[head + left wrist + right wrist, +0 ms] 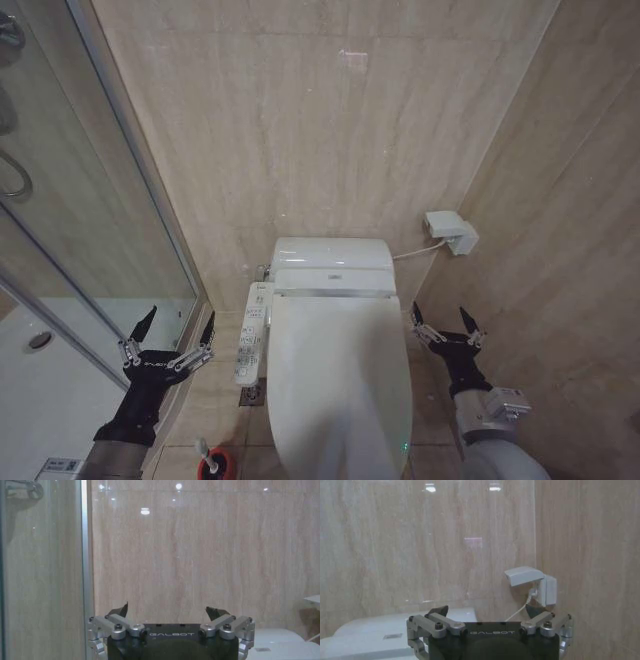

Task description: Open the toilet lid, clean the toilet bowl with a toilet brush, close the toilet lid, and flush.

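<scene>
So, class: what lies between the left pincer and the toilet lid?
In the head view, the control panel lies between the open left pincer and the closed lid.

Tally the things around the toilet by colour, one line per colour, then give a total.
White: 4 - toilet lid, tank, control panel, wall socket box
Red: 1 - brush holder cup, holding the toilet brush
Black: 2 - left gripper, right gripper, both open, one either side of the toilet
Total: 7
</scene>
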### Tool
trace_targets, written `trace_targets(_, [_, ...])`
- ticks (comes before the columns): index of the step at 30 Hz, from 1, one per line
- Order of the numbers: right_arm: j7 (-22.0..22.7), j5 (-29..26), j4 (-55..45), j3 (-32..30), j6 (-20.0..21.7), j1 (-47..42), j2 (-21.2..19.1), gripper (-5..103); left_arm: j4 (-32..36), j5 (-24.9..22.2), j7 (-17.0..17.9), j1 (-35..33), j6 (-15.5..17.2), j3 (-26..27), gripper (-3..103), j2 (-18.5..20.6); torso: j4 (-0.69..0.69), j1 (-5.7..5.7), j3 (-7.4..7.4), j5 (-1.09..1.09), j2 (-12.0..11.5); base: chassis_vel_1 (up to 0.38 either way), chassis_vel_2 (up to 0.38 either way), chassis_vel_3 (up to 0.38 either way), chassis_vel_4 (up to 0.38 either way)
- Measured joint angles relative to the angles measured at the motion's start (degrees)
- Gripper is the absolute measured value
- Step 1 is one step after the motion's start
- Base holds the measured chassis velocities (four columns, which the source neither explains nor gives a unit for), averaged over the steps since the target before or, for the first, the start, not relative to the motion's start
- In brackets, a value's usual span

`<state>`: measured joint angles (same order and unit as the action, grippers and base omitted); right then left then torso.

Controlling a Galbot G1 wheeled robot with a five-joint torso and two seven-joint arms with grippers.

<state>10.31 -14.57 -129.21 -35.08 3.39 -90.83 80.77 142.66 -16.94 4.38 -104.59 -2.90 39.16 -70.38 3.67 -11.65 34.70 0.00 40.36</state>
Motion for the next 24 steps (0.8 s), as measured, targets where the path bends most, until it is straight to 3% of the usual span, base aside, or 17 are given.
trace_targets(12, [0.0, 0.0, 0.0, 0.0, 0.0, 0.0, 0.0, 100, -0.02, -0.04, 0.0, -0.01, 0.04, 0.02, 100, 0.0, 0.0, 0.03, -0.01, 0.03, 0.0, 0.189, -0.182, -0.184, 0.193])
trace_targets(24, [0.0, 0.0, 0.0, 0.0, 0.0, -0.01, 0.0, 100, -0.02, -0.05, 0.0, 0.0, 0.05, 0.01, 100, 0.01, 0.0, 0.05, -0.02, 0.0, 0.01, 0.314, -0.319, -0.314, 0.325])
